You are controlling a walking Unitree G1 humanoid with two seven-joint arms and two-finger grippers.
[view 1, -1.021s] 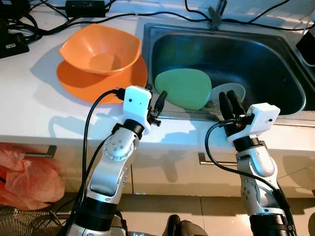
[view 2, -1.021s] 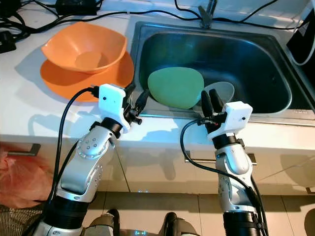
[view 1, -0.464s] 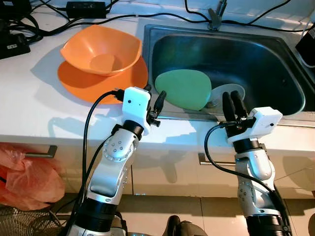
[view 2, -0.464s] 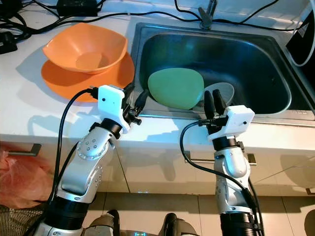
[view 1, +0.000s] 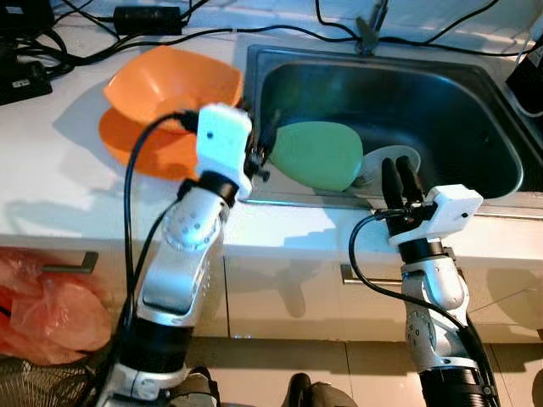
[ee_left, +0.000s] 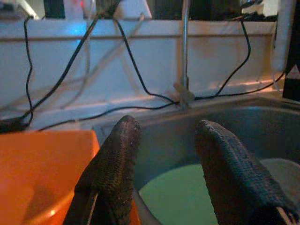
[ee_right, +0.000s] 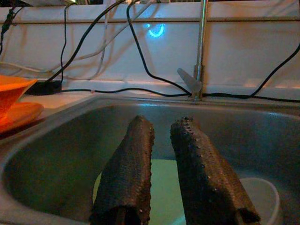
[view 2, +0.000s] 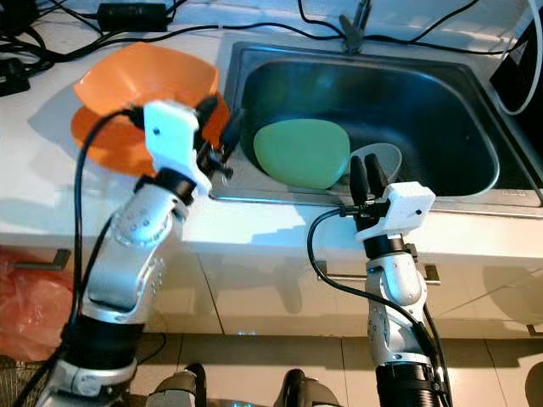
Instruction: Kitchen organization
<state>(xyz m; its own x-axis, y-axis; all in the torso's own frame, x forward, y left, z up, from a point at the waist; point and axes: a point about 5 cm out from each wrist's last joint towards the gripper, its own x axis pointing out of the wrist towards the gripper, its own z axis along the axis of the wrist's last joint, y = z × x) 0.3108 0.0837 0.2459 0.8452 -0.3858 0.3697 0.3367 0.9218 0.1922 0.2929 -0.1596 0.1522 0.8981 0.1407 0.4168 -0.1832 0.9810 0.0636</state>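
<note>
Two pincers near sink [view 1: 475,102], both empty. Left pincer [view 1: 261,146] raised over sink's 9 o'clock rim, fingers spread, between orange bowl [view 1: 170,80] and green plate [view 1: 318,154]. Right pincer [view 1: 400,180] at 6 o'clock rim, fingers nearly together, gripping nothing. Green plate leans in sink against white bowl [view 1: 399,161]. Bowl sits on orange plate [view 1: 144,144] on desk [view 1: 51,170]. Risk: left arm clips bowl edge, tips stack; plate slides, clatters onto white bowl.

Head views: bright, even overhead light; soft shadows on the white countertop [view 1: 59,170]. Left arm [view 1: 191,246] slightly motion-blurred. Wrist views: dimmer, grainy, fingers out of focus.
</note>
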